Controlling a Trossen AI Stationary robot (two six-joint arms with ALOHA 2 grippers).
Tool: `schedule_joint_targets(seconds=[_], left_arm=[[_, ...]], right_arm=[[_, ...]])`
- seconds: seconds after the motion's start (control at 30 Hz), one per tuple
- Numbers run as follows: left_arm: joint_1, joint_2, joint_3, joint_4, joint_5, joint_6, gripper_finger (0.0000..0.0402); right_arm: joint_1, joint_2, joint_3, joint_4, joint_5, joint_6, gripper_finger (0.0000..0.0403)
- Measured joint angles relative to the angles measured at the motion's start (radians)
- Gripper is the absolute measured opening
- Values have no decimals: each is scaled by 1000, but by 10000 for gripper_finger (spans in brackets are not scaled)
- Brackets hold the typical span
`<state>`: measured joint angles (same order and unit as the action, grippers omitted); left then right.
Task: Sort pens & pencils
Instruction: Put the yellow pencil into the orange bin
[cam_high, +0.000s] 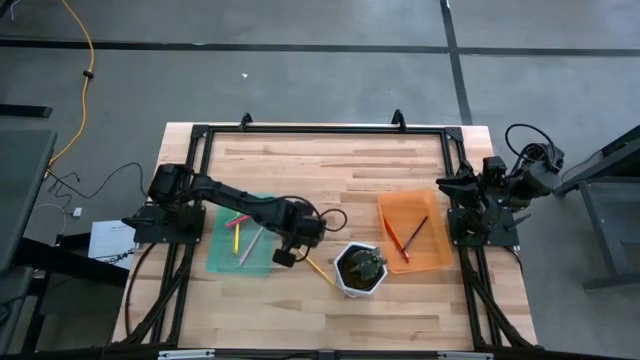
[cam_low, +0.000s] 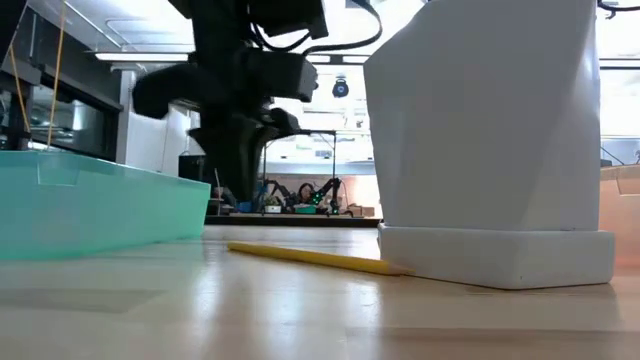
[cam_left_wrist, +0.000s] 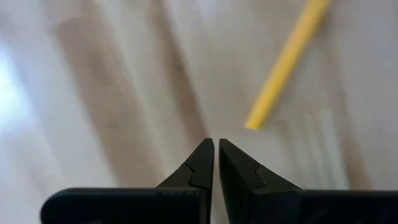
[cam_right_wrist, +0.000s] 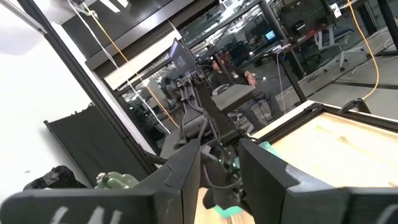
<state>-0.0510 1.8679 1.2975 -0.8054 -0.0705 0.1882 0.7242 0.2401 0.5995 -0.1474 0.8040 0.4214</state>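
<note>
A thin yellow-orange pencil lies flat on the wooden table, one end by the base of a white pot. My left gripper hangs just above the table, pointing down beside the pencil's other end. It is shut with nothing between its fingers. A green tray holds pink, yellow and grey pens. An orange tray holds a red-brown and an orange pencil. My right gripper waits raised at the table's right edge, open.
The white pot holds dark green things and stands between the two trays, near the table's front. The green tray's wall rises close beside my left gripper. Bare wood stretches toward the far edge. A person sits in the room behind.
</note>
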Motion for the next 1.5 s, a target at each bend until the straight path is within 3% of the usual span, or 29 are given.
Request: schedule_joint_targets(seconds=[0.4, 1.0, 1.1, 1.37, 1.5], left_arm=[[-29, -12, -1, 2, 186, 68, 15], [-41, -42, -1, -85, 235, 13, 20], [-41, -42, -1, -87, 258, -10, 47], [-43, -42, -1, -86, 312, -66, 165], [-44, -42, -1, -85, 309, -105, 194]], right_arm=[[0, 0, 0, -2, 3, -2, 103], [0, 0, 0, -10, 2, -3, 103], [0, 0, 0, -11, 2, -3, 103], [0, 0, 0, -13, -19, -10, 103], [0, 0, 0, -14, -25, -15, 103]])
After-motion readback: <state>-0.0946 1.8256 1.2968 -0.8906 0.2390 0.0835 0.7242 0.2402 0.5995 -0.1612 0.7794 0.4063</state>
